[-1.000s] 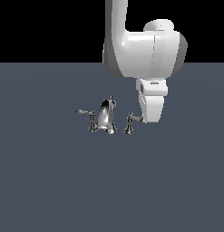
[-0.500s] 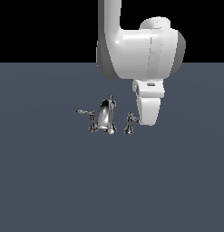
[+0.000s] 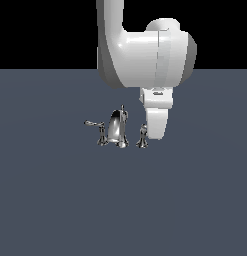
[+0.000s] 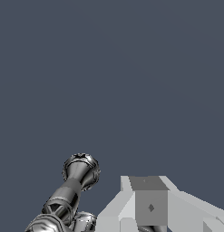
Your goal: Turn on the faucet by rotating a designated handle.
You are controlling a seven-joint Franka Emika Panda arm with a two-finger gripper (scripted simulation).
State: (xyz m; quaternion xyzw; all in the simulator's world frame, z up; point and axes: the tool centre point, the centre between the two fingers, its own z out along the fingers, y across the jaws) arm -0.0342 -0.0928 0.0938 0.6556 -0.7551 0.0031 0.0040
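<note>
The chrome faucet (image 3: 117,129) stands mid-floor with its curved spout in the centre. Its twin handle (image 3: 98,128) is on the exterior view's left, lever pointing left. The designated handle (image 3: 142,136) shows only its flared post; its lever is hidden behind my hand. My gripper (image 3: 157,135) hangs right beside that post, on the exterior view's right. In the wrist view a chrome flared faucet part (image 4: 80,171) lies next to my gripper (image 4: 149,206), whose fingers form one block with no gap. It holds nothing.
The faucet stands on a flat dark grey-blue floor (image 3: 185,200). My white arm (image 3: 145,55) rises above the faucet. Nothing else is in view.
My arm has moved toward the exterior view's left and nearer the camera. My hand now covers the right handle's lever. The faucet posts have not moved.
</note>
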